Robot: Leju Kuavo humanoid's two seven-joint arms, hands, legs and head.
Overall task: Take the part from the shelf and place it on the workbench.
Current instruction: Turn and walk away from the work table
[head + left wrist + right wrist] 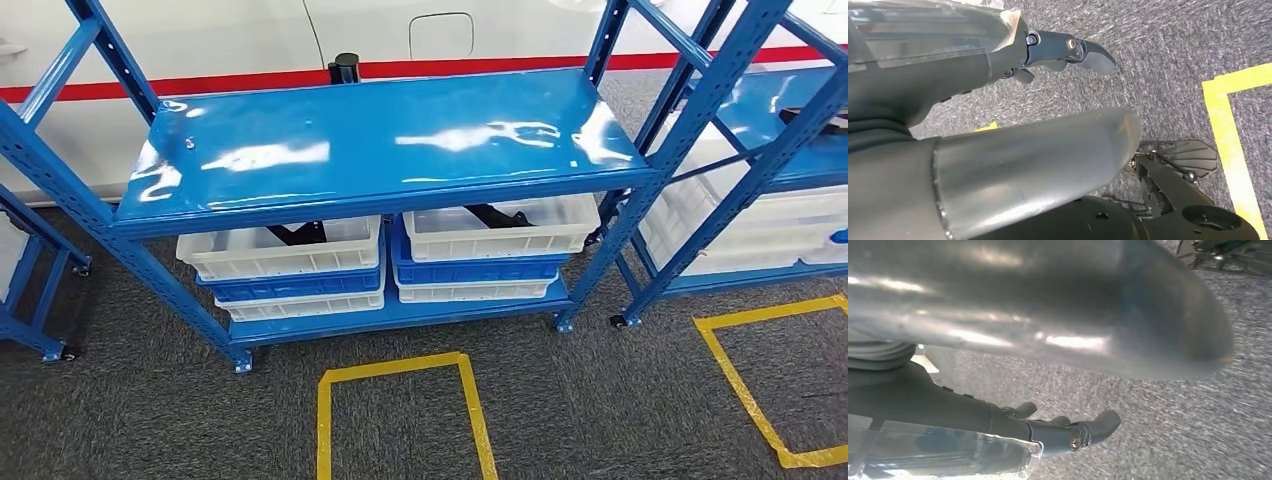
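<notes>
A blue metal shelf (380, 140) stands ahead of me, its top board bare and glossy. On its lower board sit white and blue bins in two stacks. A black part (297, 234) lies in the top left bin (280, 255), and another black part (497, 214) lies in the top right bin (500, 238); the board above hides most of both. My left hand (1048, 47) hangs over grey carpet with its fingers apart and nothing in it. My right hand (1058, 432) hangs the same way, holding nothing.
A small black cylinder (344, 68) stands behind the shelf's top board. A second blue shelf (790, 110) with white bins (760, 225) stands to the right, and a third frame (30, 260) at the left. Yellow tape squares (470, 400) (735, 375) mark the carpet.
</notes>
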